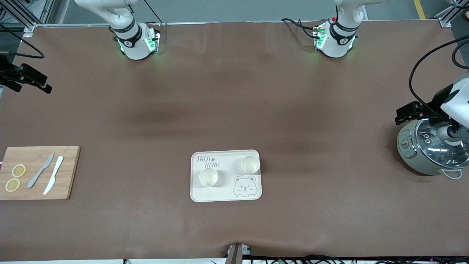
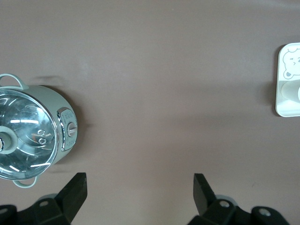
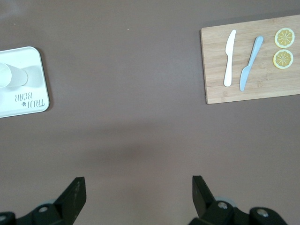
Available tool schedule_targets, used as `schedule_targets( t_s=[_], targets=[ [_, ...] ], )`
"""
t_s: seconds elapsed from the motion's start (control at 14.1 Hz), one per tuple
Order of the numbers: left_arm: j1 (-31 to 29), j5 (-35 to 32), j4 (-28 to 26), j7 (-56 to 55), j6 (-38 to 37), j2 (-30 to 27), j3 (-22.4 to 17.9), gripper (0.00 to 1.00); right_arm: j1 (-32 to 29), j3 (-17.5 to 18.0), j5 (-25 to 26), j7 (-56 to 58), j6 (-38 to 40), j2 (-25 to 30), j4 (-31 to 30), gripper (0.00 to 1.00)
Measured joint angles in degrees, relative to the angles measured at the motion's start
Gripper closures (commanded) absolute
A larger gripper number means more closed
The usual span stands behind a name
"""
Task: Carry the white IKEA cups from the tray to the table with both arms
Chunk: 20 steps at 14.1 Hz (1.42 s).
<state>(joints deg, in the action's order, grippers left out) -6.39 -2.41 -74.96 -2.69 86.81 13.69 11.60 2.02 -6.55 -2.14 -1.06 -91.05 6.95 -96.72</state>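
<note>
I see both black two-finger grippers, left [image 2: 139, 194] and right [image 3: 138, 197], wide open and empty; risk: clipping the cream bear-printed tray's [image 1: 226, 196] rim, tipping the small white tapered cups at its 1 o'clock [image 1: 250, 164] and 8 o'clock [image 1: 208, 177].

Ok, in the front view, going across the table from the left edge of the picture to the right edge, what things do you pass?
Wooden cutting board with lemon slices, grey knife and white knife → tray holding two white cups → lidded pot.
</note>
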Motion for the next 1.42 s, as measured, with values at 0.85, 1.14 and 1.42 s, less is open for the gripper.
schedule_targets(
  t_s=[0.85, 1.14, 1.42],
  targets=[
    [6.24, 0.99, -0.69, -0.26, 8.71, 10.06, 0.80, 0.00, -0.16, -0.05, 0.05, -0.09, 0.12, -1.77, 1.90, 0.00],
    [9.27, 1.60, -0.70, -5.06, 13.62, 14.16, 0.81, 0.00, -0.28, -0.05, 0.09, -0.02, -1.83, -10.47, 4.73, 0.00],
    [13.46, 1.61, -0.70, -14.01, 17.22, 17.09, 0.87, 0.00, 0.49, 0.93, -6.04, 0.09, -11.62, -17.55, 6.39, 0.00]
  ],
)
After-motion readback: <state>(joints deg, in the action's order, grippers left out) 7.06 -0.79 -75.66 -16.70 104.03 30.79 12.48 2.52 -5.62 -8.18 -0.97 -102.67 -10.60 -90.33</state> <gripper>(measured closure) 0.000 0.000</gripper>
